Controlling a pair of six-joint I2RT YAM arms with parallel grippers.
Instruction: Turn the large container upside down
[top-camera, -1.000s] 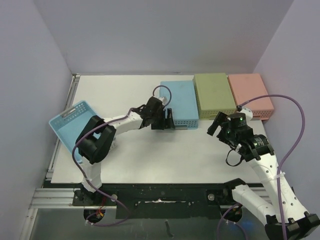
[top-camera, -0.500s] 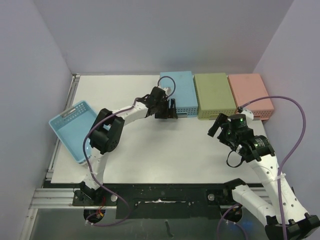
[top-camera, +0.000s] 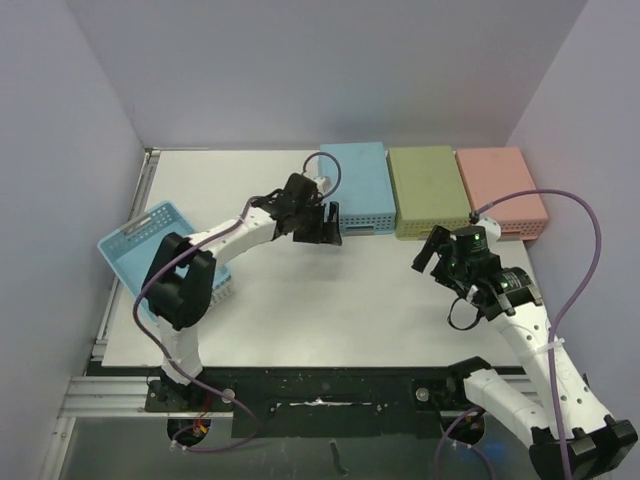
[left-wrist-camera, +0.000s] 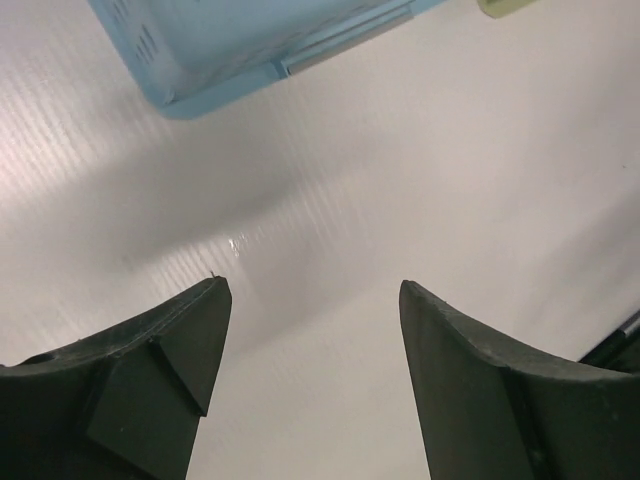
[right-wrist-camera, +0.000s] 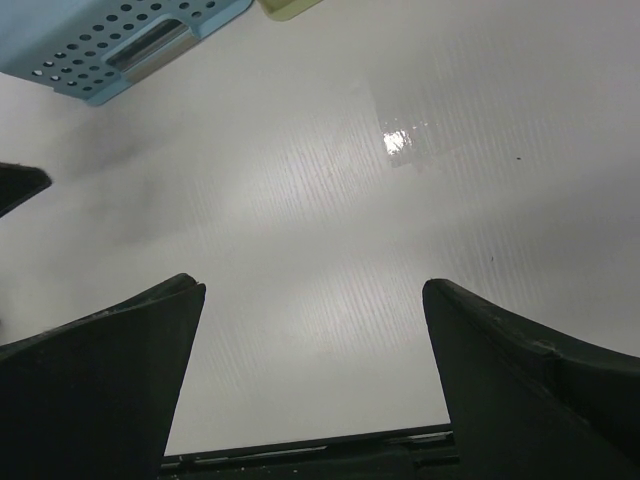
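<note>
A light blue container (top-camera: 358, 188) lies bottom up at the back of the table, in line with a green one (top-camera: 430, 190) and a pink one (top-camera: 500, 190). A wider light blue basket (top-camera: 150, 258) sits open side up, tilted over the table's left edge. My left gripper (top-camera: 327, 228) is open and empty, just in front of the blue container's near left corner. That corner shows at the top of the left wrist view (left-wrist-camera: 250, 40). My right gripper (top-camera: 432, 250) is open and empty over bare table, below the green container.
The white table (top-camera: 330, 300) ends at a black rail along the near edge. Purple walls close in the back and both sides. In the right wrist view the blue container's perforated handle wall (right-wrist-camera: 120, 40) and a green corner (right-wrist-camera: 285, 6) sit at the top.
The upside-down blue container slid back into line with the green and pink ones. My left gripper then drew back slightly to the left of it. The right arm barely moved.
</note>
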